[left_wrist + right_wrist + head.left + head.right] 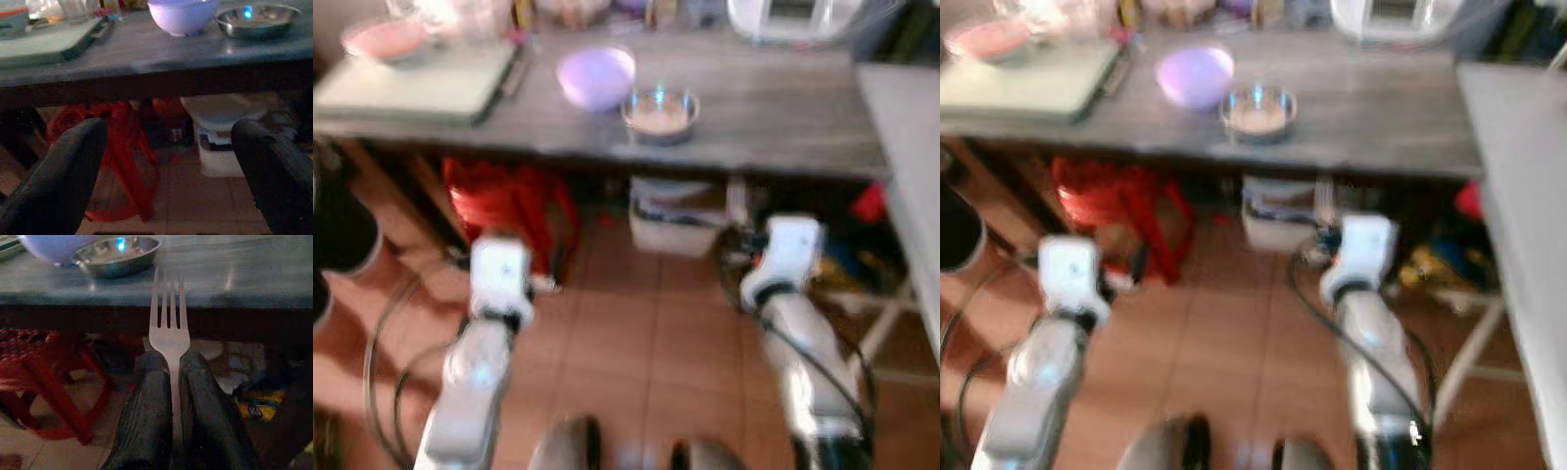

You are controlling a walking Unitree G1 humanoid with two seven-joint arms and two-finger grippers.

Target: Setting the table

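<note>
Steel fork (168, 328) sits clamped upright in the right end effector (170, 369), low before the grey surface (773, 108). The left end effector (166, 161) is spread wide, holding nothing. A purple bowl (595, 76) and metal bowl (660, 114) already stand there; the fork's placing looks left to do.

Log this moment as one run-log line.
phase: approaching table | right hand: shut on fork, tines up | left hand: open, empty | purple bowl beside steel bowl
</note>
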